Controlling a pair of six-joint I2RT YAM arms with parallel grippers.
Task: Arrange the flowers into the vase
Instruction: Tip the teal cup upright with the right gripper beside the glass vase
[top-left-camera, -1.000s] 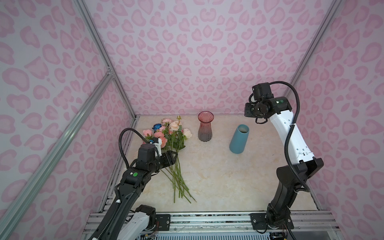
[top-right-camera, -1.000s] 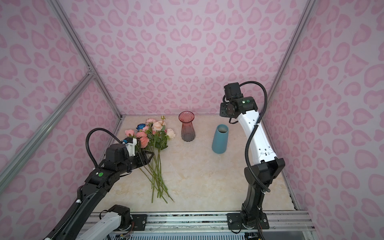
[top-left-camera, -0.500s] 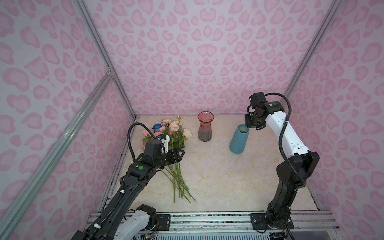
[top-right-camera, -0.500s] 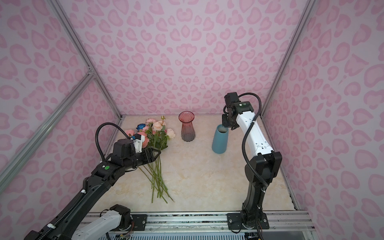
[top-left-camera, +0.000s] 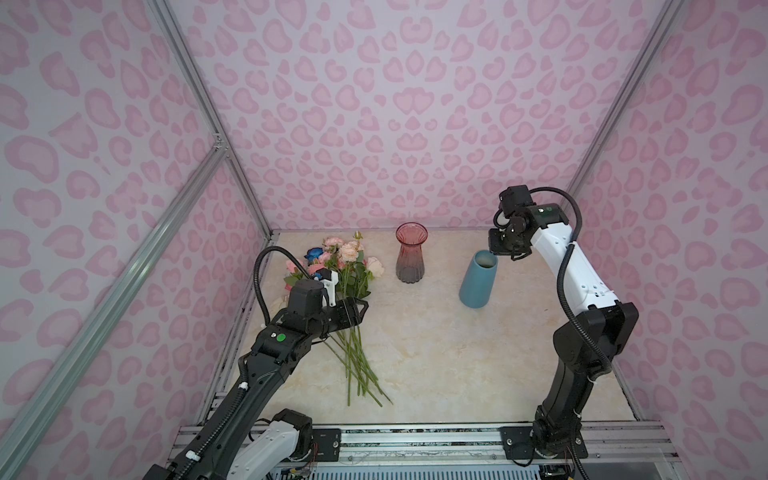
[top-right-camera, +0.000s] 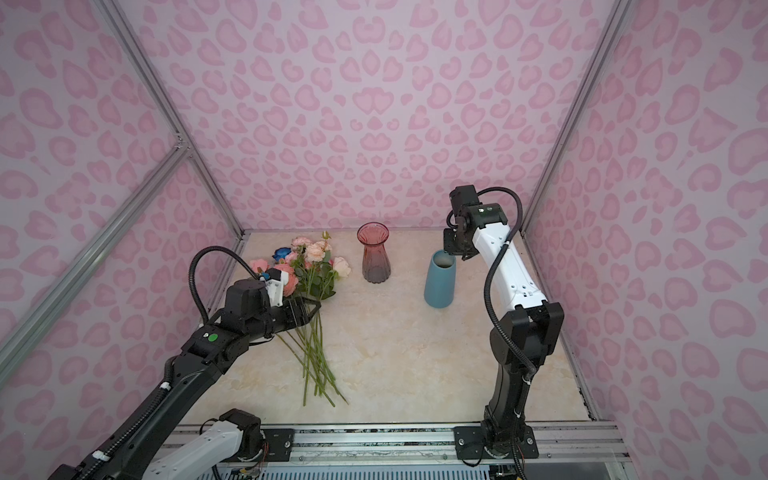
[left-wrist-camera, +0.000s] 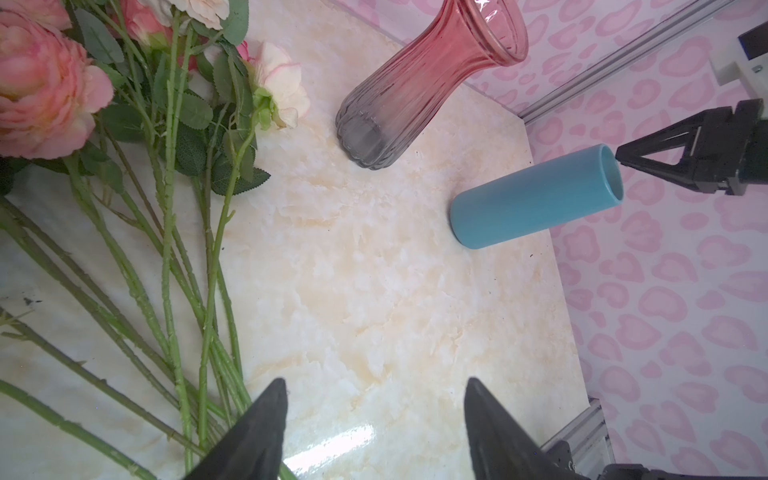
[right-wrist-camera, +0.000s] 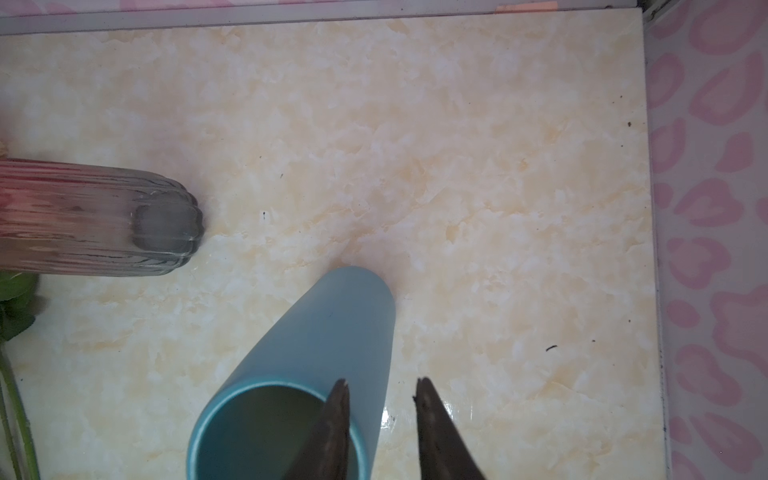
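bare tabletop (top-left-camera: 457, 365) centre, flowers (top-left-camera: 351, 254) left, red vase (top-left-camera: 410, 258), blue vase (top-left-camera: 478, 283) behind

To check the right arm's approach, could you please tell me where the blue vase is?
In both top views the blue vase stands right of centre, right of the red vase, with the right hand at its rim.

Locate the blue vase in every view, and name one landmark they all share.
Top view: blue vase stands right of centre, under the right gripper.
Top view: blue vase right of centre.
Left wrist: blue vase across the table, right gripper at its rim.
Right wrist: blue vase close up, directly beneath the gripper.
Shared landmark: red glass vase beside it.
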